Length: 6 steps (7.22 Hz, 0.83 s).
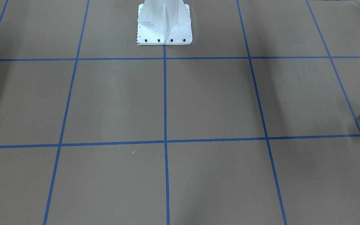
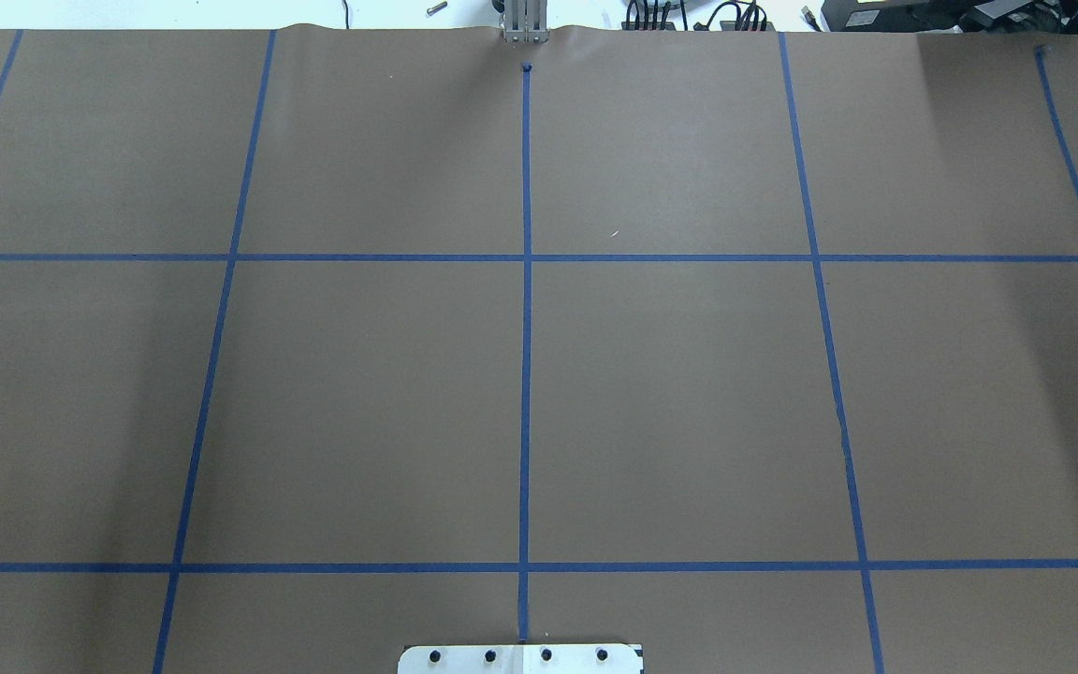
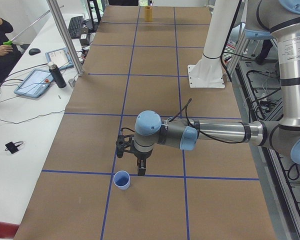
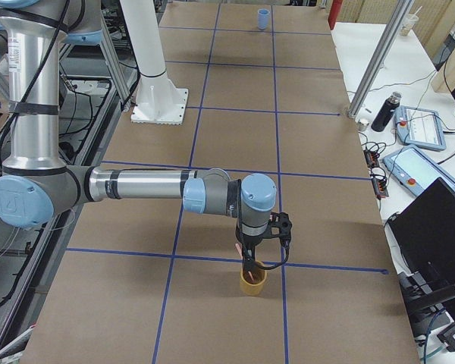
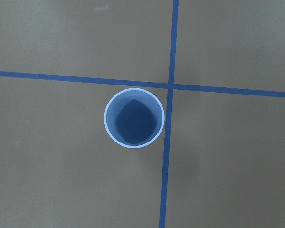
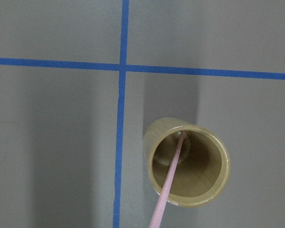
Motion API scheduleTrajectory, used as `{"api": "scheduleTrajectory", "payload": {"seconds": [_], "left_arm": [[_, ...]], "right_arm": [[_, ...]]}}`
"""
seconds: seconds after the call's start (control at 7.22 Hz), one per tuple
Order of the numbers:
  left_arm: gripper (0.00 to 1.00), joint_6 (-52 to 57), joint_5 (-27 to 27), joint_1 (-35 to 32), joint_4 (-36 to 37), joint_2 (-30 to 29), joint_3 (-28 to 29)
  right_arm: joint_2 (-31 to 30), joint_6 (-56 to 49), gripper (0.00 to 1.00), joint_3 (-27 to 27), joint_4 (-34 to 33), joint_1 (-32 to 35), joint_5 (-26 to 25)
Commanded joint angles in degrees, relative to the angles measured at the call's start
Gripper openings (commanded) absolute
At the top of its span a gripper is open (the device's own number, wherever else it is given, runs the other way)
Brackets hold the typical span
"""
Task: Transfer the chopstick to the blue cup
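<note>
Brown paper-covered bench [image 2: 689, 393] with two cups and one chopstick; a gripper hangs over each cup.

Thin pink chopstick [image 6: 168, 183]: leans inside the tan cylindrical cup [image 6: 187, 161], lower tip against the far inner wall near the floor, upper end cut off by the lower edge of the right wrist view. Right gripper [image 4: 262, 254]: directly above that cup, seen only from the side; whether it pinches the chopstick or is spread cannot be told. Pale-blue round cup [image 5: 134, 118]: upright at the bench's other end, its rim meeting a blue tape line [image 5: 167, 156] just below a crossing, its inside in shadow; cut off at the front-facing view's right edge. Left gripper [image 3: 140, 170]: just above and beside it; finger spacing cannot be told.
</note>
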Motion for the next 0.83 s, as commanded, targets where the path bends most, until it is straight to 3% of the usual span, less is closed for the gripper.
{"api": "scheduleTrajectory", "payload": {"seconds": [0.0, 0.14, 0.55, 0.69], "left_arm": [[0.98, 0.3, -0.1, 0.1, -0.1, -3.3, 2.0], [0.98, -0.2, 0.0, 0.2, -1.6, -4.2, 5.8], [0.98, -5.9, 1.0, 0.2, -18.5, -9.8, 21.7], [0.98, -6.2, 0.9, 0.2, -19.4, -11.9, 24.5]], "right_arm": [[2.8, 1.0, 1.0, -0.2, -0.3, 0.0, 1.4], [2.2, 1.0, 1.0, -0.5, 0.0, -0.1, 1.4], [2.5, 1.0, 1.0, 0.2, 0.1, -0.2, 2.2], [2.8, 1.0, 1.0, 0.2, 0.1, -0.2, 2.8]]}}
